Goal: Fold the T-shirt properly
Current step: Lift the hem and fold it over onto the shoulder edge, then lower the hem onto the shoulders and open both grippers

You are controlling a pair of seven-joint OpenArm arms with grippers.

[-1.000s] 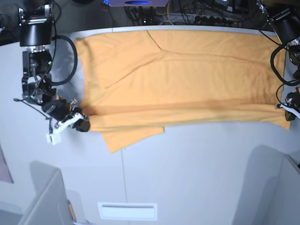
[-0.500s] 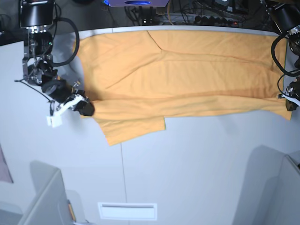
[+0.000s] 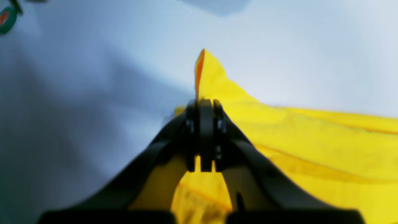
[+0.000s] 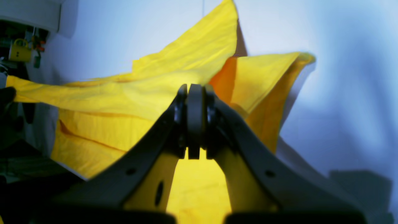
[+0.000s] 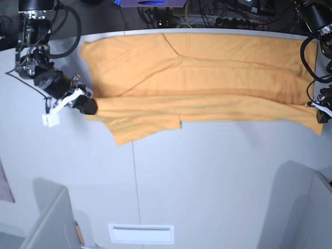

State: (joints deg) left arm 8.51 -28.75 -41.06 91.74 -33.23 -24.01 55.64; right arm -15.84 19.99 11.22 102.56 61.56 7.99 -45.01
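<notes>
Now the T-shirt (image 5: 207, 78) lies spread across the far half of the grey table (image 5: 207, 181), its long near edge folded up into a narrow band, with one sleeve (image 5: 145, 127) sticking out toward the near side. Seen from the base camera, the right gripper (image 5: 88, 105) sits at the cloth's left end, jaws pinched together on the hem. Its wrist view shows the fabric lifted and fanned out past the closed tips. The left gripper (image 3: 202, 105) is at the opposite end, jaws likewise clamped on the shirt, a small peak of cloth standing up beyond them. That wrist view is blurred, so how many layers it pinches is unclear.
</notes>
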